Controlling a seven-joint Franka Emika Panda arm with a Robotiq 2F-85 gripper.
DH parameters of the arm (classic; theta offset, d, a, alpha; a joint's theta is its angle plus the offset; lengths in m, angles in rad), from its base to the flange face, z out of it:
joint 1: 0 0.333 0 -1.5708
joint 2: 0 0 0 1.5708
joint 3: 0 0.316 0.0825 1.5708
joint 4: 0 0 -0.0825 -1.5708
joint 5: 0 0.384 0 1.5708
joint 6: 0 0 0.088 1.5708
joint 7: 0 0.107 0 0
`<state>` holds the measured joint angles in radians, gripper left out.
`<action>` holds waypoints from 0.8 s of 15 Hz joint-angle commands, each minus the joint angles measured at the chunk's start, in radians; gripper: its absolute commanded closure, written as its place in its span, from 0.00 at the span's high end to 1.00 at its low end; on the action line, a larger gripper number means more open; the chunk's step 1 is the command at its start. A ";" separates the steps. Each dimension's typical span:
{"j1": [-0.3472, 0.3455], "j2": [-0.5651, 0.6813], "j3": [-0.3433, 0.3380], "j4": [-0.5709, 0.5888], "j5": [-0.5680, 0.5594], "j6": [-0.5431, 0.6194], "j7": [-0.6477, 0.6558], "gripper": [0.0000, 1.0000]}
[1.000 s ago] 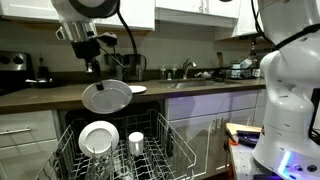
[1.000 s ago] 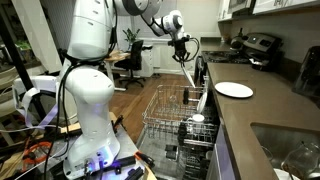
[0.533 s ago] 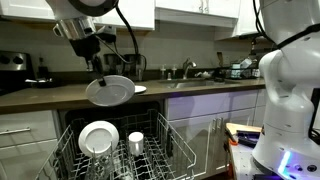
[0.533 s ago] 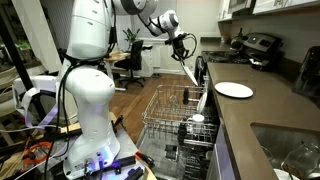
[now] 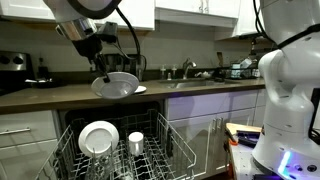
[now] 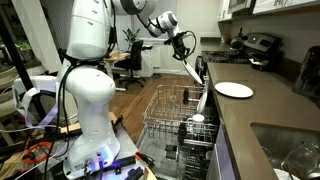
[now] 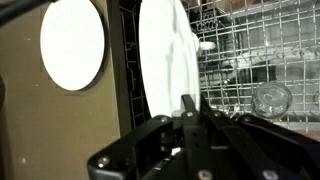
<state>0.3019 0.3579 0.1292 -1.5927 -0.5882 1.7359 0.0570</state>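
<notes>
White round ceramic plate [image 5: 116, 85] above the rack: plain white, no pattern. Matte black two-finger gripper [image 5: 103, 72] at its rim: black all over, black cabling. Silver-grey wire dishwasher rack [image 6: 160, 120]: bare metal grid. In the rack: second round plate [image 5: 98, 137], plain white; small pale cup [image 5: 136, 141], whitish. Behind the rack: dark brown countertop [image 5: 40, 96], unpatterned, with a flat white plate [image 6: 234, 90] on it. Beside the rack: white cabinet fronts [image 5: 215, 115], glossy white robot arm shell [image 6: 88, 70], warm brown wood floor [image 6: 135, 100].
</notes>
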 commanded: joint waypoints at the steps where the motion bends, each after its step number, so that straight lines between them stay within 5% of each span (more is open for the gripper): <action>1: 0.026 -0.021 -0.006 0.010 -0.067 -0.076 0.053 0.07; 12: -0.016 -0.041 -0.037 -0.018 -0.131 -0.087 0.091 0.07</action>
<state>0.3039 0.3560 0.0981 -1.5883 -0.6860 1.6696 0.1264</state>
